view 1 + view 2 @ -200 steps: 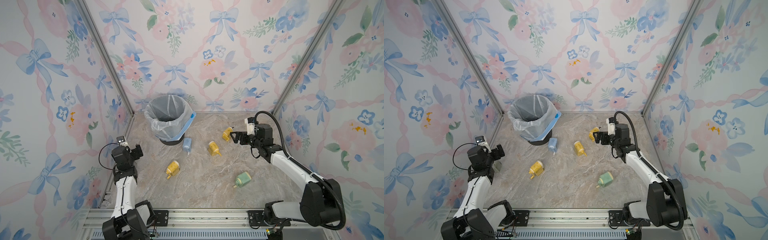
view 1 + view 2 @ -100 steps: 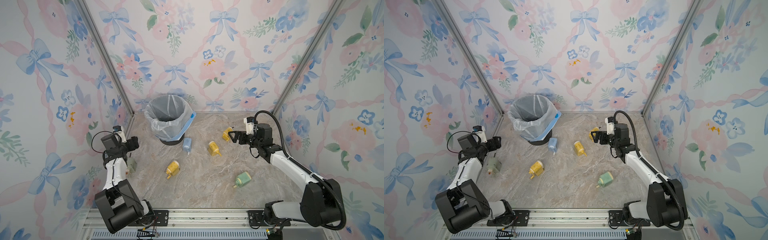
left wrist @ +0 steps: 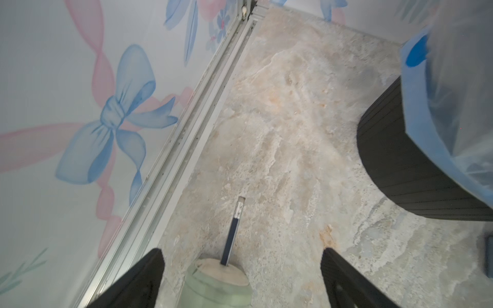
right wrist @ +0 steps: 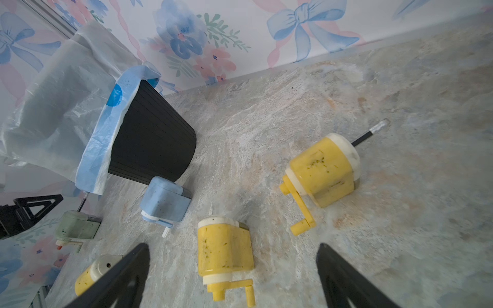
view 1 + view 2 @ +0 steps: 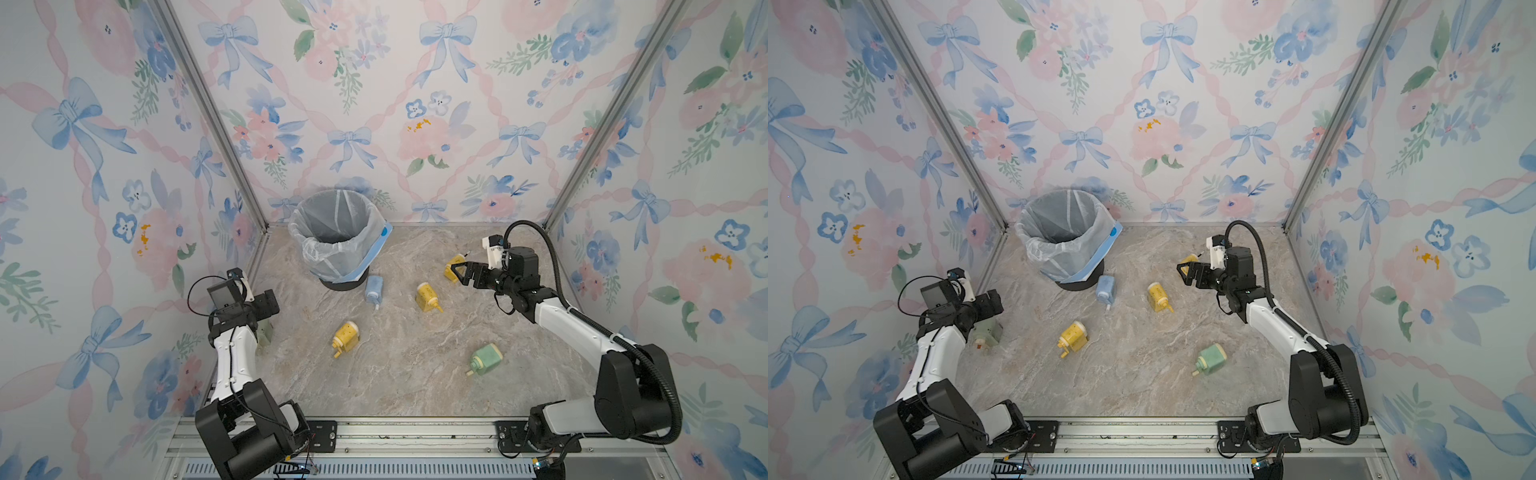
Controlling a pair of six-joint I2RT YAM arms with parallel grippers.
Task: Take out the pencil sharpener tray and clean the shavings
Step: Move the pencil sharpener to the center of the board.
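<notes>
Left wrist view put the left tool (image 3: pixel 241 252) nearest to you, its jaws spread wide and empty, hanging over the pale green sharpener (image 3: pixel 217 285) without touching it. A pencil (image 3: pixel 232 234) stuck out of that sharpener and pointed along the bench (image 3: pixel 293 133), with the side wall close by and the bin (image 3: pixel 400 165) beyond.

In both top views the order ran outward from the rail. A green sharpener (image 5: pixel 485 359) lay nearest on your right. Next came the pale green one by the left wall and a yellow sharpener (image 5: pixel 345 337) mid-bench. Past those, a blue sharpener (image 5: pixel 374 289) sat just beside the bin's foot, near a second yellow sharpener (image 5: pixel 428 296).

Farther back, the right wrist view showed the right tool (image 4: pixel 232 246) just as wide and holding nothing. It hung near a third yellow sharpener (image 4: pixel 320 170) that also had a pencil in it. The lined bin stood at the back.

No tray looked pulled out anywhere, so you were probably at the approach, with the pale green sharpener as the likely pick. Your next move would call for lowering the left tool and closing on the body, clear of the pencil and the wall. That would hold it steady for the tray to be drawn. Which face the tray slid from could not be told.
</notes>
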